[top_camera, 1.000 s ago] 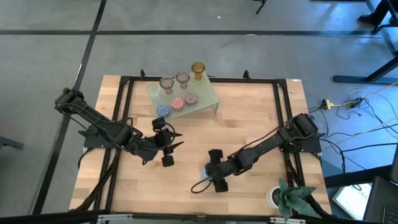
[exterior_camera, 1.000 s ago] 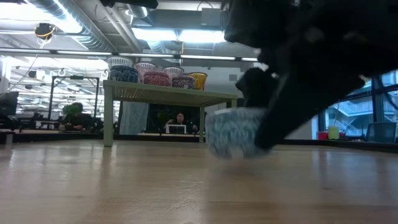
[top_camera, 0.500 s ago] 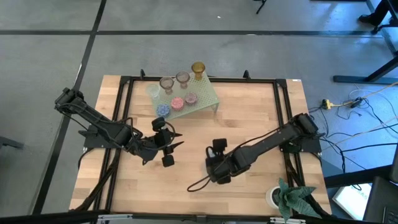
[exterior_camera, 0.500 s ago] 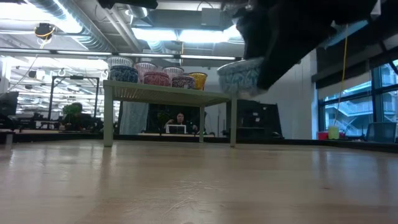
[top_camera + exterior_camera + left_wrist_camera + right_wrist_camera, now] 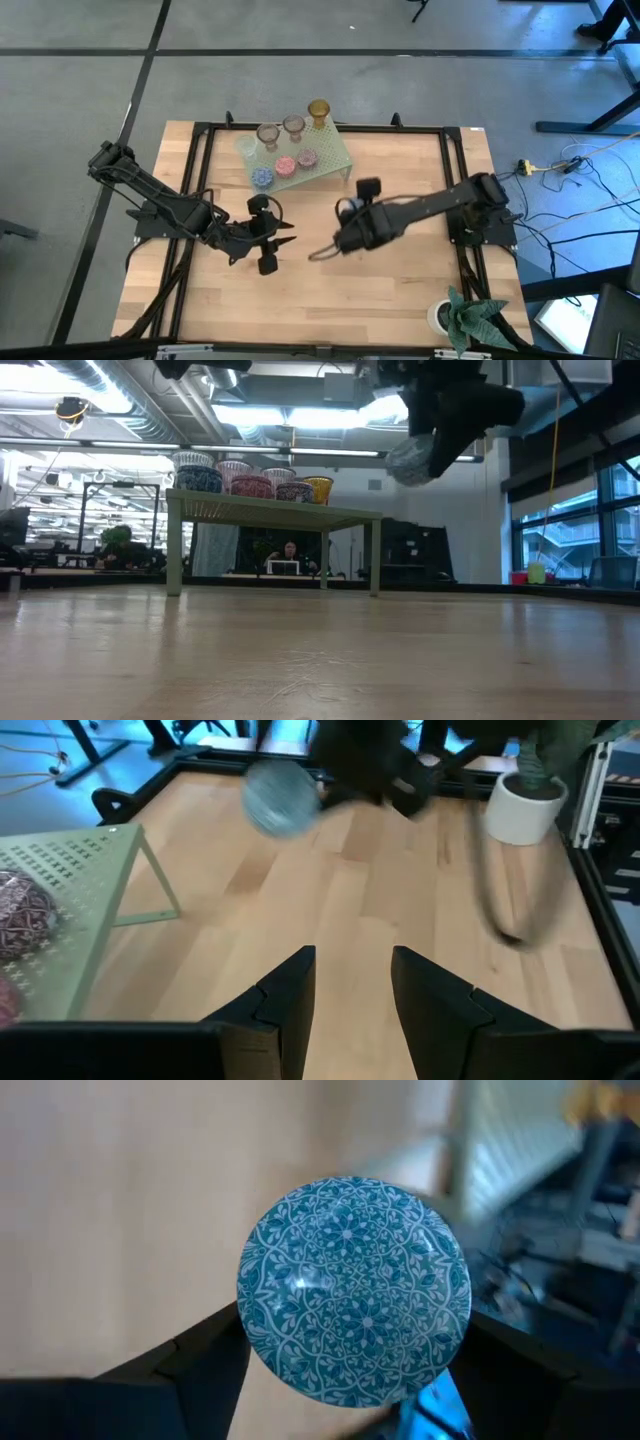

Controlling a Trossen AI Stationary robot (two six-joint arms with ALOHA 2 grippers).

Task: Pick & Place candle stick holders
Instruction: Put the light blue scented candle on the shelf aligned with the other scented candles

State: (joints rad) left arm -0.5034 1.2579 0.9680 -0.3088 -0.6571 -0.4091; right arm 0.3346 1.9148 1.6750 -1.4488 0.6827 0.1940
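Note:
My right gripper (image 5: 346, 212) is shut on a blue-patterned glass cup (image 5: 355, 1290), high above the middle of the table, near the pale green rack's (image 5: 318, 160) right end. The cup also shows in the low view (image 5: 414, 460) and the left wrist view (image 5: 281, 800). Several other cups stand upright on the rack's top, among them an amber one (image 5: 318, 108), a pink one (image 5: 285, 166) and a blue one (image 5: 261, 177). My left gripper (image 5: 268, 242) is open and empty, high over the table in front of the rack. My right gripper pinches the cup's round wall (image 5: 252, 1320) between its two fingers (image 5: 200, 1365), one on each side. The cup's patterned top faces the wrist and its bottom points away along the fingers. The cup is lifted clear of the table and tilted.
A white pot with a green plant (image 5: 452, 315) stands at the near right corner. A black frame (image 5: 200, 140) runs round the table's edges. Bare wood lies between the arms and toward the near edge (image 5: 330, 310).
My right gripper has risen from the table with the blue cup and gone toward the far edge and the rack. The cup, which stood on the wood a second ago, is now lifted clear and tilted.

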